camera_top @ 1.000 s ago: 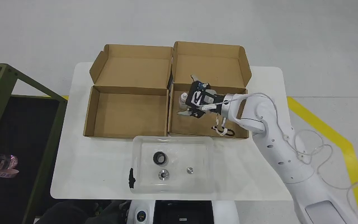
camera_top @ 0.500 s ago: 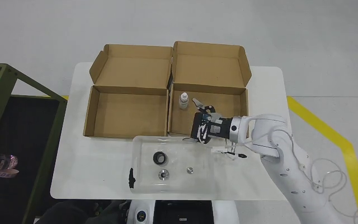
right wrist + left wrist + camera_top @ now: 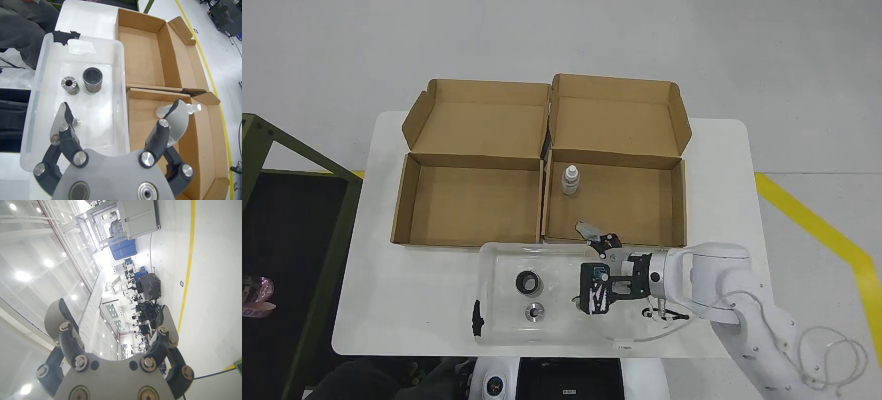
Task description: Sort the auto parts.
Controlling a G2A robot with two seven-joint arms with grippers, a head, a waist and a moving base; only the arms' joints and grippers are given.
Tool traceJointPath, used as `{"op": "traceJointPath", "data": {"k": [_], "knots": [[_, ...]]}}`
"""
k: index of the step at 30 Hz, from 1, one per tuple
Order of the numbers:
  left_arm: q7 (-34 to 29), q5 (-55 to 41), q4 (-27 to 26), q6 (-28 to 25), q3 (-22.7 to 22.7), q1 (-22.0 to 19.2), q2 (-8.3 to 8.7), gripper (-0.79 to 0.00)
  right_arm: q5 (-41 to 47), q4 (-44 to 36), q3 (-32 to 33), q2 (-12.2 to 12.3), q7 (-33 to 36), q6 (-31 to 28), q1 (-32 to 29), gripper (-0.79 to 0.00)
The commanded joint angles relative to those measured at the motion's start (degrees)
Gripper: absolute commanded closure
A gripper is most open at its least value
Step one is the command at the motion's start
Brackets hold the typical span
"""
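Bottle (image 3: 570, 179) is placed in centre-right box (image 3: 652, 210); three metal parts (image 3: 92, 79) are left in lower-centre bin (image 3: 552, 250); right gripper (image 3: 121, 104) is spread, empty.

Bearing (image 3: 92, 79), slotted collet (image 3: 70, 85), small stud (image 3: 77, 122) in clear bin (image 3: 94, 39), bottle (image 3: 570, 180) in cardboard box (image 3: 642, 205)

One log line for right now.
right tool: open, empty, over clear bin and box rim | bin: bearing, sleeve, small part | that box: white bottle | left tool: open, empty
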Motion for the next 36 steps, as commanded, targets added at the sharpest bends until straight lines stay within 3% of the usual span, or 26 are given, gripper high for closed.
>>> {"op": "traceJointPath", "data": {"k": [1,19,36], "knots": [[0.0,0.0,0.0,0.0,0.0,0.0,0.00,-0.785,-1.3,-0.4,-0.8,0.1,-0.1,-0.3,-1.0,-0.785],[0.0,0.0,0.0,0.0,0.0,0.0,0.00,-0.785,-11.8,-0.9,-4.9,1.2,1.8,-1.8,-3.5,-0.785],[0.0,0.0,0.0,0.0,0.0,0.0,0.00,-0.785,-11.0,1.1,-9.4,1.2,8.8,-2.8,-1.0,-0.785]]}}
